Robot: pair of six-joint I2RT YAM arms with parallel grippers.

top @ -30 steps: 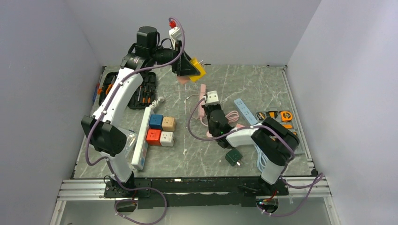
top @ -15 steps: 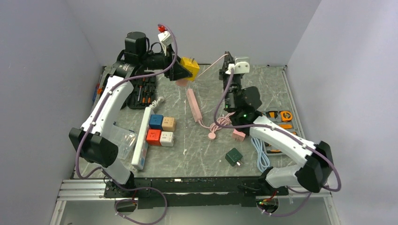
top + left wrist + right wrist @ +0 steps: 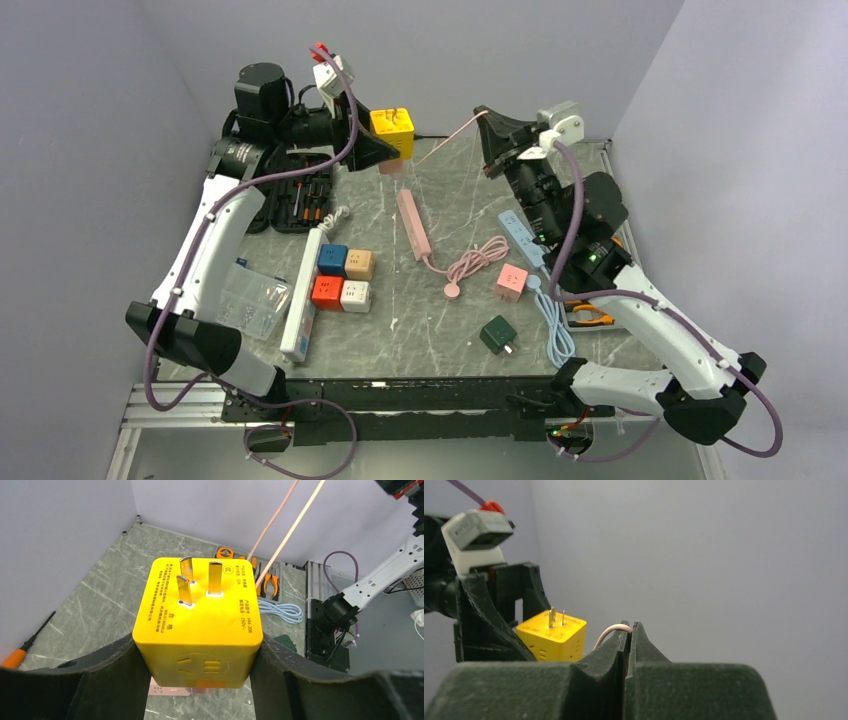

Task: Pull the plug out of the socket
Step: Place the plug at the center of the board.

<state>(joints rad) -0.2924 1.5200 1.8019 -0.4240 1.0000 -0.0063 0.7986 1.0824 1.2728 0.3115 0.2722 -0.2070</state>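
At upper centre, left gripper [image 3: 387,140] is clamping the rigid yellow socket [image 3: 200,615], right gripper [image 3: 629,635] is pinching the thin limp pink cord [image 3: 450,139]; plug [image 3: 392,167] probably gripping firmer.

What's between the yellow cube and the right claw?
A thin pink cord, stretched tight through the air from the right gripper toward the yellow cube. The top view shows it.
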